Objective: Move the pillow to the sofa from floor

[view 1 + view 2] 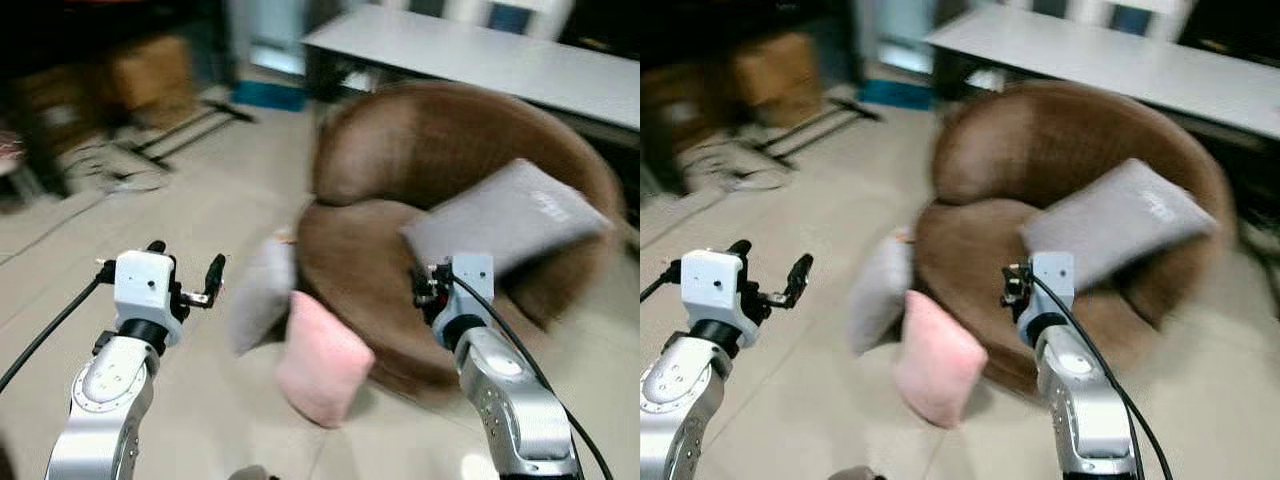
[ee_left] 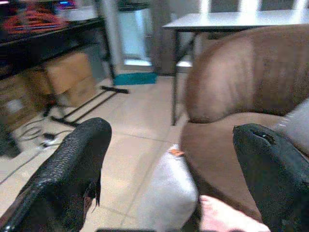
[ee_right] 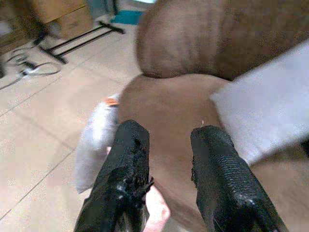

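A pink pillow (image 1: pixel 320 365) stands on the tiled floor, leaning on the front of the round brown sofa (image 1: pixel 420 150). Beside it a pale grey pillow (image 1: pixel 262 295) also leans against the sofa's left side. A larger grey pillow (image 1: pixel 505 220) lies tilted on the sofa seat. My left gripper (image 1: pixel 187 262) is raised over the floor left of the pale grey pillow, open wide and empty. My right gripper (image 3: pixel 170 131) hovers over the sofa seat, near the larger grey pillow, open with nothing between its fingers (image 3: pixel 128 159).
A long grey table (image 1: pixel 480 50) stands behind the sofa. Cardboard boxes (image 1: pixel 150 70), a black stand's legs (image 1: pixel 190 125) and loose cables (image 1: pixel 110 165) crowd the far left. Bare tile lies in front of the pillows.
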